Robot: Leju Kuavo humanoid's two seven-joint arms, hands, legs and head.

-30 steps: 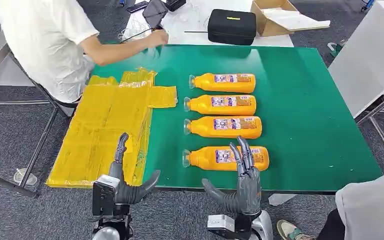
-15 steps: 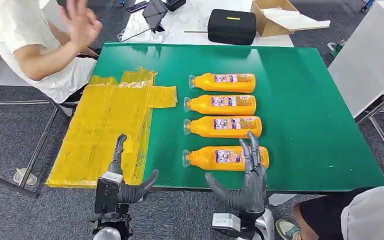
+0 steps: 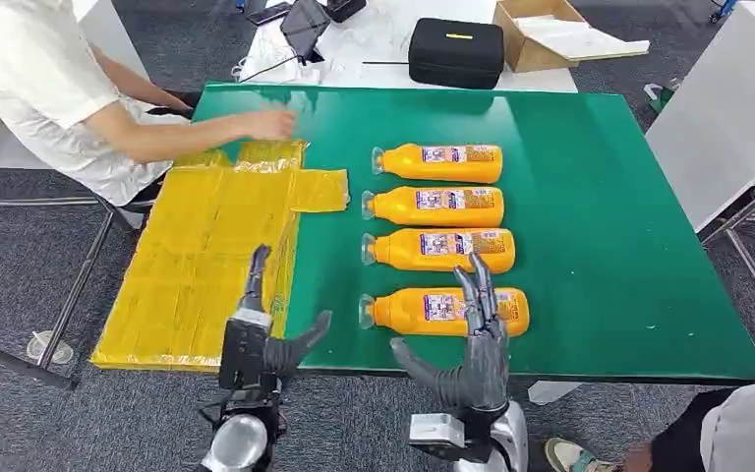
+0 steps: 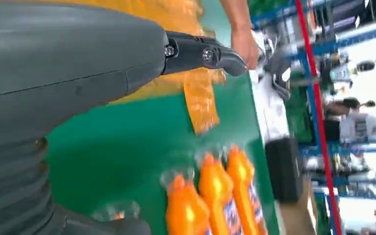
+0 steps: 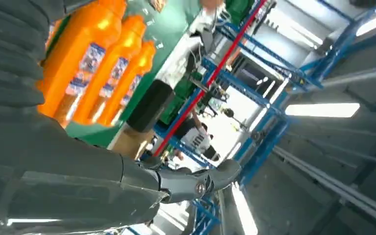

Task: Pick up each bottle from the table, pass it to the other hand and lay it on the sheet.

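Four orange bottles [image 3: 442, 236] lying in a column at frame centre on the green counter [image 3: 600, 226]. Right hand [image 3: 477, 344] spread, empty, over the nearest. Left hand [image 3: 261, 334] likewise empty. Probably heavy, slick; best gripped mid-body.

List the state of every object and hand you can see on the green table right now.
Four bottles: lying on their sides in a row, none held.
Yellow sheet: spread flat, nothing on it.
Left hand: open, holding nothing.
Right hand: open, fingers raised before the nearest bottle.
Black case: closed.
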